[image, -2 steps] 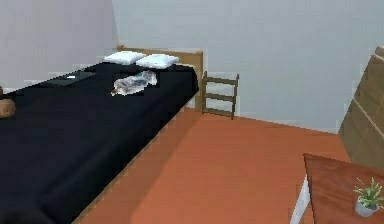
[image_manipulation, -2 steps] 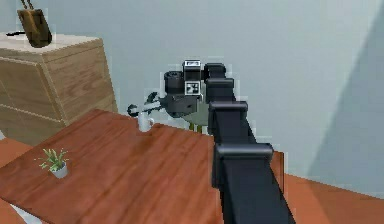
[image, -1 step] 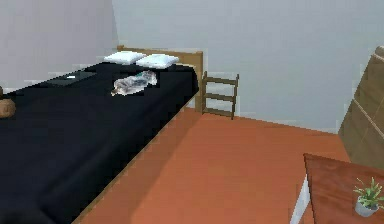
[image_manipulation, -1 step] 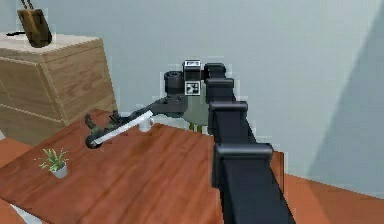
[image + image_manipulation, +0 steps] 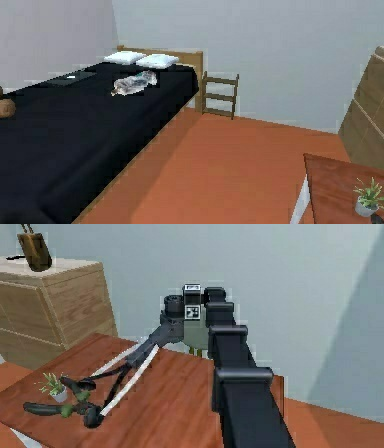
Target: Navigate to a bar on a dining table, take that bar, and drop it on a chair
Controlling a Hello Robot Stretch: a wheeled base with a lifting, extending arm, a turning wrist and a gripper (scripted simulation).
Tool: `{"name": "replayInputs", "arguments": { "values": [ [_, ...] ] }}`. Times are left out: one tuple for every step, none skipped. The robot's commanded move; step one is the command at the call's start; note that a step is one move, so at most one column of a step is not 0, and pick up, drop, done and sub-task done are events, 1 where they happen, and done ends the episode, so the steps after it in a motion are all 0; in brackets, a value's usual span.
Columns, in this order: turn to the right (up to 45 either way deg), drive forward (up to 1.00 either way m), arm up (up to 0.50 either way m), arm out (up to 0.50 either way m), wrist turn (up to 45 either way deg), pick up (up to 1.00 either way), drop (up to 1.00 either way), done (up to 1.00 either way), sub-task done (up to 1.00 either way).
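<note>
Forward view first: a bedroom with an orange floor point(image 5: 230, 160). A bed point(image 5: 70, 130) under a black cover runs along the left, with two white pillows point(image 5: 140, 60) at the wooden headboard. A crumpled grey-white thing point(image 5: 133, 83) lies on the cover near them, and a flat dark thing point(image 5: 62, 79) lies farther left. Just beside the head of the bed, against the pale wall, stands a small wooden chair point(image 5: 221, 93) with a slatted back. At the right edge there's a wooden dresser point(image 5: 366, 110), and below it the corner of a reddish table point(image 5: 335, 180) with a small potted plant point(image 5: 368, 196) on it.

Arm side view now: the dark arm point(image 5: 245, 389) rises from the bottom edge above that table point(image 5: 180, 394). The gripper point(image 5: 85, 399) slants down to the left, its thin fingers point(image 5: 130, 364) ending right by the potted plant point(image 5: 55, 386). With the plant standing at the tips, I cannot tell whether the claw grasps anything or is released. The dresser point(image 5: 60, 309) stands beyond the table, a brown thing point(image 5: 36, 252) on top. As for the bar, where it lies I cannot tell.
</note>
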Motion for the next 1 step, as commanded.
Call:
{"name": "replayInputs", "arguments": {
  "values": [
    [0.0, 0.0, 0.0, 0.0, -6.0, 0.0, 0.0, 0.0, 0.0]
  ]
}}
